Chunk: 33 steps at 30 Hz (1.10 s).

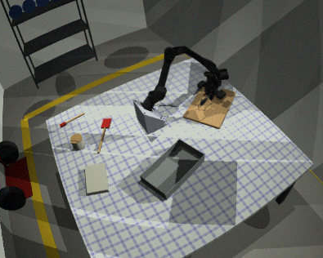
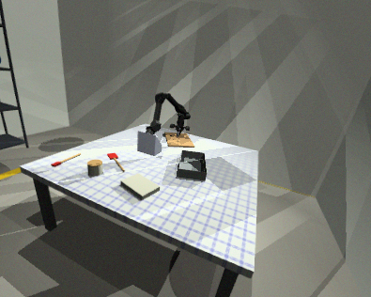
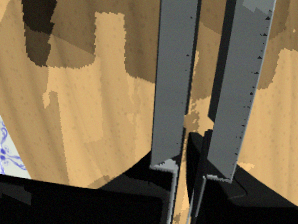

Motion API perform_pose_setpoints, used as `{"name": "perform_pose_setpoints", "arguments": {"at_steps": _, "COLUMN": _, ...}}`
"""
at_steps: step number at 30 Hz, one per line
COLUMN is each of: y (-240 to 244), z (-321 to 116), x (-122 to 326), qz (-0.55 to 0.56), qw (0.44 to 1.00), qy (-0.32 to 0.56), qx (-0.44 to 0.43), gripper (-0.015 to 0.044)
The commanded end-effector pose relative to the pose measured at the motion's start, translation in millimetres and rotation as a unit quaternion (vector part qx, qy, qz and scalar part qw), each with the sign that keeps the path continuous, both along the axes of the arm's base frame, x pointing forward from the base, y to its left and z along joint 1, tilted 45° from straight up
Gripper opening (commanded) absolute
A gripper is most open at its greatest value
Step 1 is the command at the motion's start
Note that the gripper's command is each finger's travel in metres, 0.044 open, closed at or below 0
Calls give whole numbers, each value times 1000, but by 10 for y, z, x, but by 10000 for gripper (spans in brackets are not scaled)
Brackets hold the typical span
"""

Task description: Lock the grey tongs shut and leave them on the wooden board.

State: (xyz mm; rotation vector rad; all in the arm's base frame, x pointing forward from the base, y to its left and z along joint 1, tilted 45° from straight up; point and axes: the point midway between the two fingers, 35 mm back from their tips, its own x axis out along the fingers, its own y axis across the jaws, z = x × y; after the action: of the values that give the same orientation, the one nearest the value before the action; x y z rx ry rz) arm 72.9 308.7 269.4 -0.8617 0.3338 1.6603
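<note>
The grey tongs show in the wrist view as two long flat arms, the left arm (image 3: 174, 85) and the right arm (image 3: 240, 95), close together with a narrow gap. My gripper (image 1: 207, 98) (image 2: 178, 132) (image 3: 183, 140) points down, shut on the tongs, over the wooden board (image 1: 221, 119) (image 2: 187, 143) (image 3: 75, 120). The tongs' far ends run out of the wrist view, and their hinge and lock cannot be made out. Whether they touch the board is unclear. The roasting tin (image 1: 154, 189) (image 2: 192, 176) stands apart on the table, with no tongs across it.
A grey angled block (image 1: 150, 122) (image 2: 148, 143) stands beside the arm's base. A cream block (image 1: 96, 179) (image 2: 140, 185), a lidded jar (image 1: 77, 143) (image 2: 95, 169) and two red-headed utensils (image 1: 106, 122) (image 1: 63, 124) lie or stand farther along the checked tablecloth.
</note>
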Motion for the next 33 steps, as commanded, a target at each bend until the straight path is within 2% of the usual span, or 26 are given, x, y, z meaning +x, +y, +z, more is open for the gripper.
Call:
{"name": "perform_pose_setpoints", "arguments": {"at_steps": 1, "y": 0, "z": 0, "x": 0, "qz": 0, "qw": 1000, "qy": 0, "qx": 0, "gripper": -124}}
{"name": "perform_pose_setpoints", "arguments": {"at_steps": 22, "y": 0, "z": 0, "x": 0, "qz": 0, "qw": 1000, "qy": 0, "qx": 0, "gripper": 427}}
{"name": "perform_pose_setpoints", "arguments": {"at_steps": 28, "y": -106, "z": -35, "x": 79, "qz": 0, "qw": 1000, "qy": -4, "qx": -9, "gripper": 440}}
{"name": "perform_pose_setpoints", "arguments": {"at_steps": 33, "y": -591, "z": -170, "x": 331, "qz": 0, "qw": 999, "qy": -8, "qx": -42, "gripper": 440}}
